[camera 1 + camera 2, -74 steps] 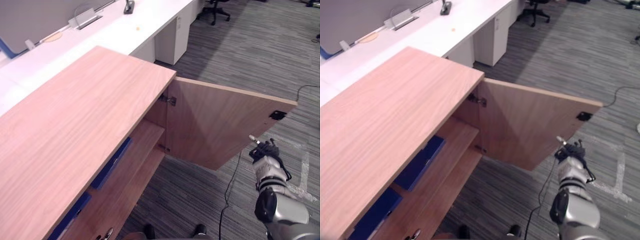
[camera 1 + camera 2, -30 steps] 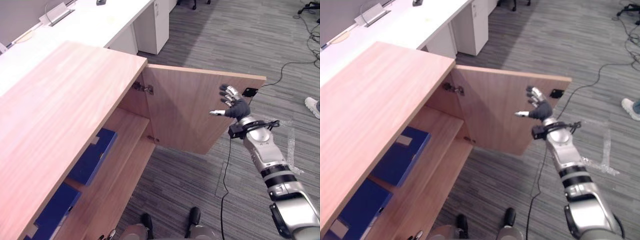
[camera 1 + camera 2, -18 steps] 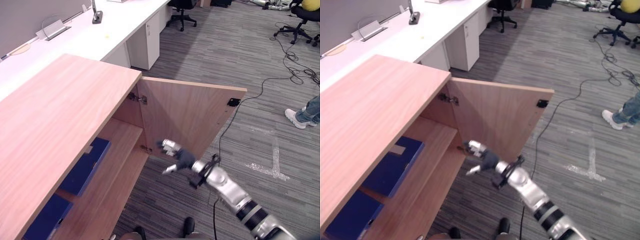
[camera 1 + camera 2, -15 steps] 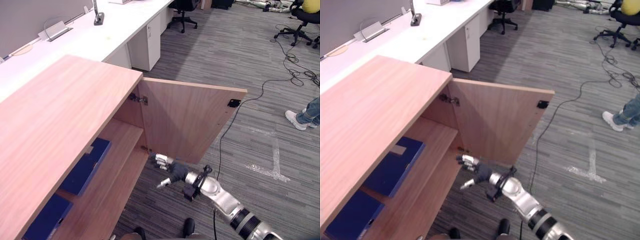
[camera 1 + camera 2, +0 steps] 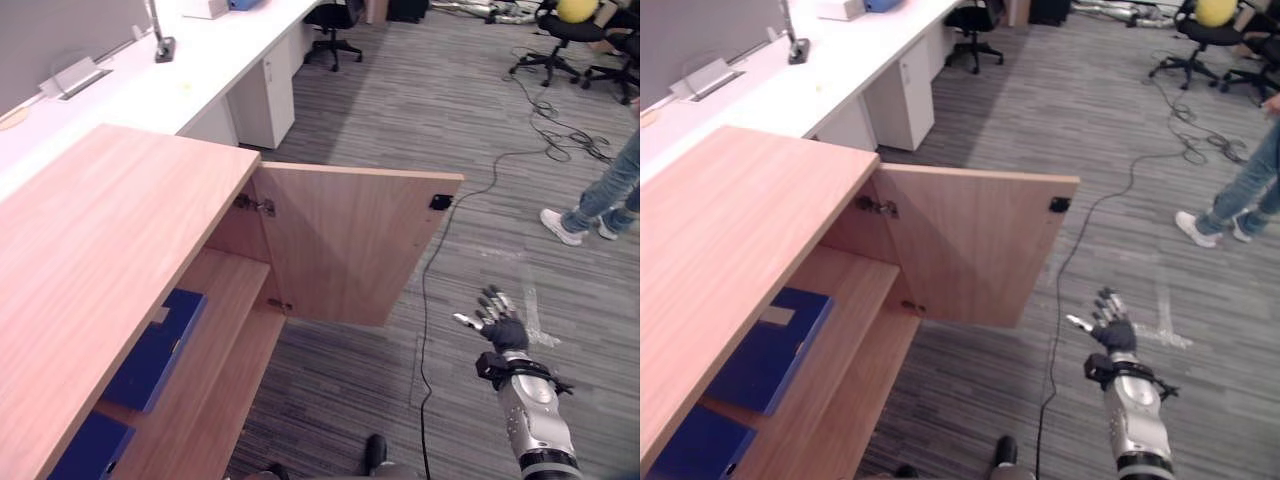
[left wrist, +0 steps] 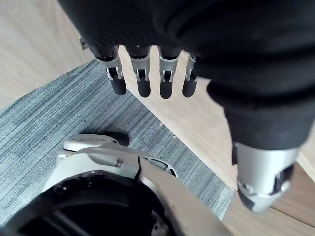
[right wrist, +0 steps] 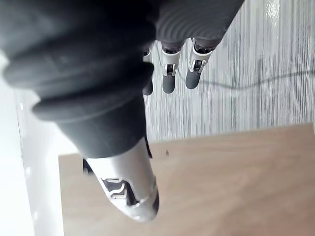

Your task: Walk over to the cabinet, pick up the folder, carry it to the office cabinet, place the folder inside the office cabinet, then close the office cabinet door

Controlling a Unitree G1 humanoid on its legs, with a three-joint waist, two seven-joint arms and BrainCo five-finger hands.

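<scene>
The wooden office cabinet (image 5: 110, 230) stands at the left with its door (image 5: 350, 240) swung wide open. On its upper shelf a blue folder (image 5: 155, 345) lies flat, and a second blue folder (image 5: 85, 450) sits nearer the front corner. My right hand (image 5: 497, 325) hovers open over the carpet, fingers spread, to the right of the door's free edge and apart from it. In the right wrist view its fingers (image 7: 170, 78) are straight, with the door's wood (image 7: 236, 182) beyond. My left hand (image 6: 144, 81) is open and empty beside the cabinet's wood.
A person's legs and shoes (image 5: 590, 190) stand at the right edge. A long white desk (image 5: 200, 75) runs behind the cabinet. Office chairs (image 5: 335, 20) and loose cables (image 5: 550, 110) occupy the far carpet. A cable (image 5: 425, 310) trails past the door's edge.
My right hand has swung from low by the door's hinge side and the shelf out to the right, past the door's free edge. The door stays open. The camera has shifted.
</scene>
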